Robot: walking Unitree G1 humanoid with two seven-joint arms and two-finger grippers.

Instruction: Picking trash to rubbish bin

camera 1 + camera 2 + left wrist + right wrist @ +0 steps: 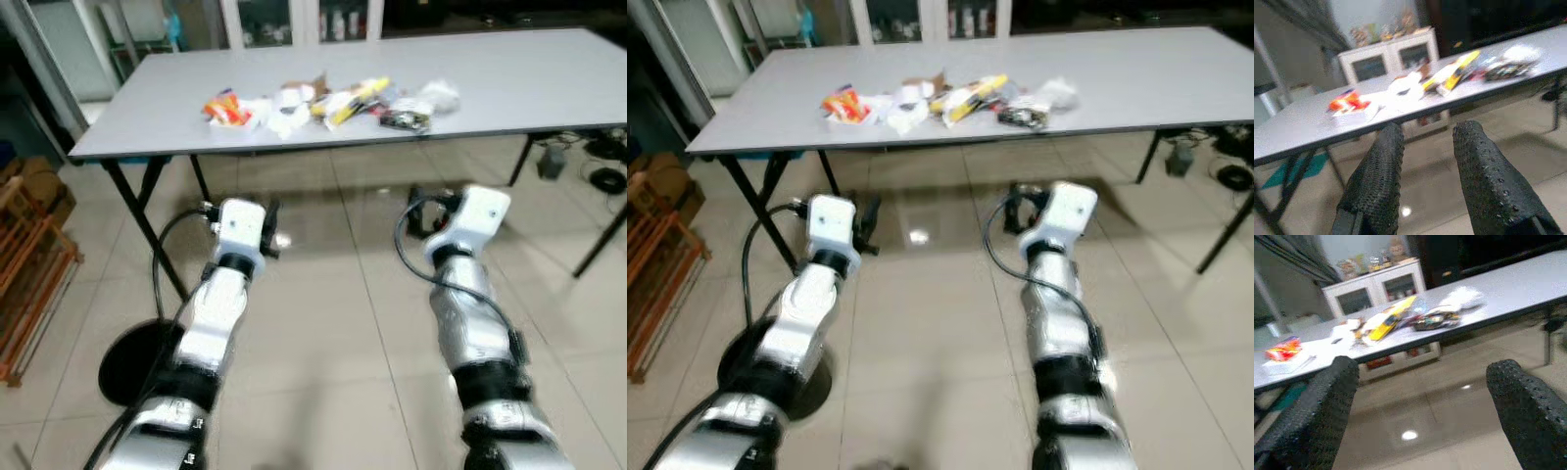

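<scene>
Several wrappers (pixel 333 103) lie heaped mid-worktop (pixel 549 88), far ahead. Both tools hang short over floor tiles, likely approaching: left tool (pixel 1425 171) narrowly parted, right tool (pixel 1420 406) wide, both empty.

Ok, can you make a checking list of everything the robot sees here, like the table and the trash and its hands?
Surface: grey folding table, on a tiled floor.
Job's things: trash pile mid-table, with an orange-red packet, a yellow wrapper and crumpled white plastic.
Clutter: nothing seen apart from the trash.
Grippers: left gripper open, right gripper open wide; both held low before the table, empty.
Cables: black cables on the floor under the table's right end.
Surroundings: white cabinet behind, wooden rack at left, round black object on the floor.
</scene>
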